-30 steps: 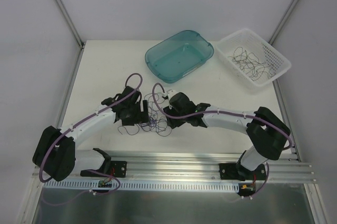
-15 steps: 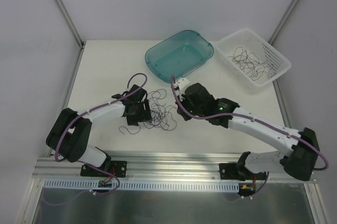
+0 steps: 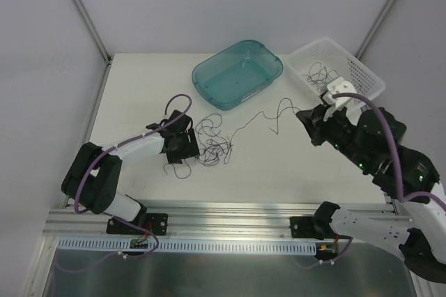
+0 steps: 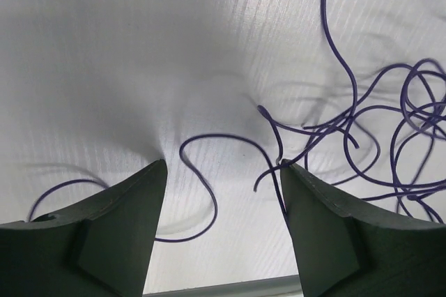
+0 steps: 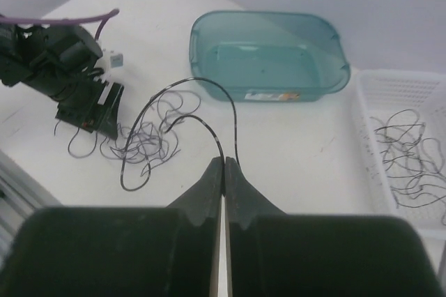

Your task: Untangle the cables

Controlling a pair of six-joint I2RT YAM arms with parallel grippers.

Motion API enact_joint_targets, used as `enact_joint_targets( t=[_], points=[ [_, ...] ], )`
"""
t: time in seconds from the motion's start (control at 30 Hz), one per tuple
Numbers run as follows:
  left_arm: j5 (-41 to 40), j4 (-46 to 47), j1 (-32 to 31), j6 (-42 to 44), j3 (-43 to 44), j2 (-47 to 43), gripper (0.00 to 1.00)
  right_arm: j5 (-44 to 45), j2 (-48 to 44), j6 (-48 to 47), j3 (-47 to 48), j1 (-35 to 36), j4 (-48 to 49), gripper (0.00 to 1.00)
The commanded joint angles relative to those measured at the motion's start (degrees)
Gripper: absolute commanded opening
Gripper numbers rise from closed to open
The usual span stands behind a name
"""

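Since right gripper (image 5: 224,164) has swung away toward 2 o'clock, pinched shut on one strand (image 5: 197,79), we see that strand drawn out of tangle (image 3: 212,145). Left gripper (image 4: 223,171), 9 o'clock of tangle, jaws apart, empty. One cable nearly free, we judge.

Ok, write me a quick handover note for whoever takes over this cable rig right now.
Left gripper: jaws open, low over the table beside the tangle, holding nothing.
Right gripper: jaws shut on one cable, raised near the basket. The far end trails back to the tangle.
Done: several cables lie in the basket. The tub is empty.
Left: probably drop this cable in the basket, then pull apart the rest of the tangle.
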Motion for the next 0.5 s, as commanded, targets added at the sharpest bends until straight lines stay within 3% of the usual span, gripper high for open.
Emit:
enact_joint_targets(
  t=[0.0,0.47],
  points=[
    [-2.67,-1.29,1.37,-0.43,-2.81,0.24,0.67,5.69,-2.17,-4.01,5.64,-0.23,-1.31,0.01],
    [-2.76,-1.29,5.24,0.45,-3.95,-0.90,0.68,22.12,-6.84,-9.81,9.95,-0.31,8.62,0.01]
  ],
)
